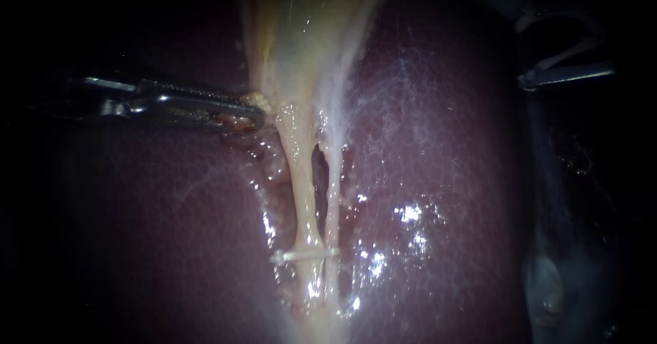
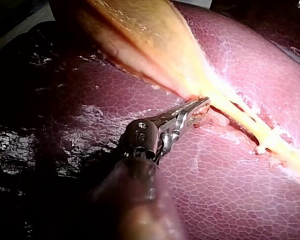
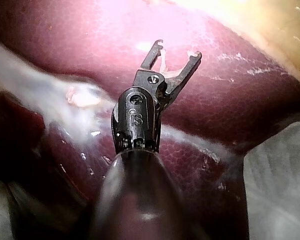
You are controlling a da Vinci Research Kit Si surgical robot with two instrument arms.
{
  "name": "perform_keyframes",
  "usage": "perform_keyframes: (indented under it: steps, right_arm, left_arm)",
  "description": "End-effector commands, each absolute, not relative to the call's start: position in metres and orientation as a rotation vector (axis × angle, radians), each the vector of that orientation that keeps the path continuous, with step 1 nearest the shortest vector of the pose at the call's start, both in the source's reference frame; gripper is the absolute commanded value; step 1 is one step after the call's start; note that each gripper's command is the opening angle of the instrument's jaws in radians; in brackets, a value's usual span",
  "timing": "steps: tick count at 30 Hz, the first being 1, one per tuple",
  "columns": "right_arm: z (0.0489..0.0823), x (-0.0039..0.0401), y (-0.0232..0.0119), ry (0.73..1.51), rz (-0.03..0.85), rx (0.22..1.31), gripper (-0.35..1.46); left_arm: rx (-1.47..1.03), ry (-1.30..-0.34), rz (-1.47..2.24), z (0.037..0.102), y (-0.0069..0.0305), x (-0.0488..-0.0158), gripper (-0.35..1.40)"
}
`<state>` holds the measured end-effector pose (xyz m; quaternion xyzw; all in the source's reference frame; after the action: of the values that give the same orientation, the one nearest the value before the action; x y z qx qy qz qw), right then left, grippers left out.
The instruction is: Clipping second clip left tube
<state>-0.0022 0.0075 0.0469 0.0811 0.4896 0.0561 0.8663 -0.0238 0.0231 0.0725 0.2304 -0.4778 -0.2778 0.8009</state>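
If my left instrument [image 1: 250,115] tears out of the gallbladder [image 1: 301,36], the left tube [image 1: 301,180] would go slack. I judge the new clip [image 3: 164,62] could then land crooked, catch the right tube [image 1: 333,180] just beside it, or sit on the clip [image 1: 304,254] already across the tubes. The left jaws are closed on the gallbladder's edge. My right instrument [image 1: 561,76] hangs well apart from the tubes, above the liver [image 3: 230,100]. Its jaws stand wide, holding the new clip between them.

silvery left instrument [image 2: 202,106], black right instrument [image 3: 178,50]
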Motion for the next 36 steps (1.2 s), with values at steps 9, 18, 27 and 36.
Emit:
perform_keyframes:
  steps: [9, 18, 27, 36]
  right_arm:
    - [0.0469, -0.0025, 0.0075, 1.026, 0.116, 0.17, 0.5]
    - [0.0469, -0.0024, 0.0075, 1.026, 0.117, 0.17, 0.5]
    - [0.0467, -0.0023, 0.0073, 1.024, 0.117, 0.167, 0.5]
    - [0.0463, 0.0007, 0.0043, 1.063, 0.209, 0.294, 0.5]
  left_arm:
    - [0.51, -1.028, -0.59, 0.0714, 0.0239, -0.0226, -0.35]
    - [0.483, -1.07, -0.652, 0.0665, 0.0273, -0.0184, -0.35]
    - [0.468, -1.083, -0.651, 0.0653, 0.0278, -0.0179, -0.35]
    - [0.466, -1.083, -0.652, 0.0654, 0.0276, -0.0181, -0.35]
